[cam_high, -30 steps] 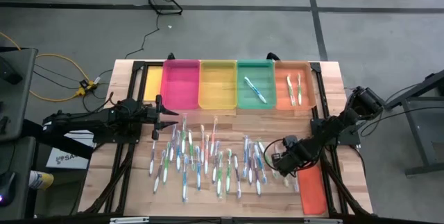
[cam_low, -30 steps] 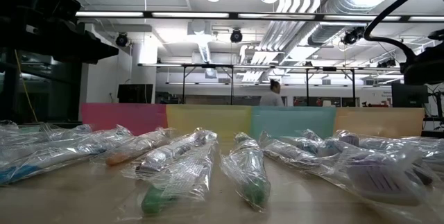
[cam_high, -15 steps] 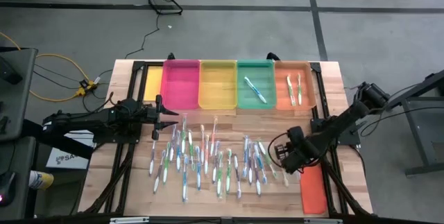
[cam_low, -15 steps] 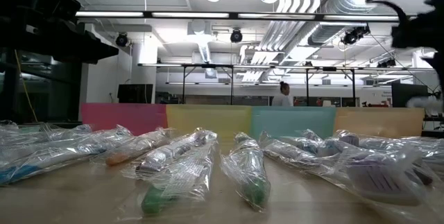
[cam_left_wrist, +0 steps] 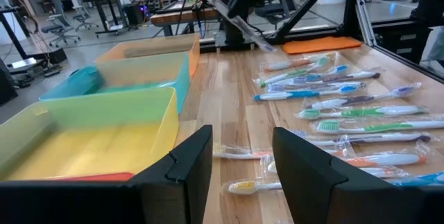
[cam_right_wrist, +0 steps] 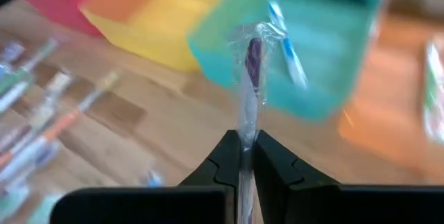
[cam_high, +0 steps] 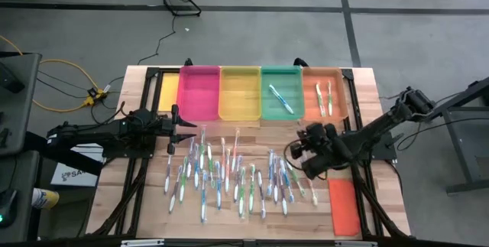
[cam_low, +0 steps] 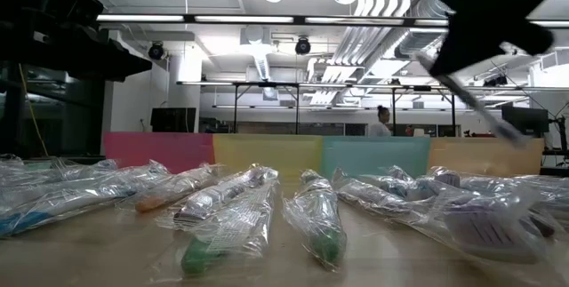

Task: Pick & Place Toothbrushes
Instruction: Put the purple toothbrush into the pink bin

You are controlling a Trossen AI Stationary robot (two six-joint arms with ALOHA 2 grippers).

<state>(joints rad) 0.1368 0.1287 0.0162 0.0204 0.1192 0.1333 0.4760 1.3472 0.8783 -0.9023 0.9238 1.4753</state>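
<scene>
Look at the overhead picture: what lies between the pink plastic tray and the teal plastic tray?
In the high view, a yellow plastic tray sits between the pink plastic tray and the teal plastic tray, side by side in the row.

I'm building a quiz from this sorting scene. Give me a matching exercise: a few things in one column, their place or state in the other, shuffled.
Things:
1. teal tray
2. yellow tray
3. right gripper
4. orange lid

States:
A. shut on a wrapped toothbrush
B. flat on the table's right side
C. holds one blue toothbrush
D. nothing inside

Pairs: 1-C, 2-D, 3-A, 4-B
</scene>
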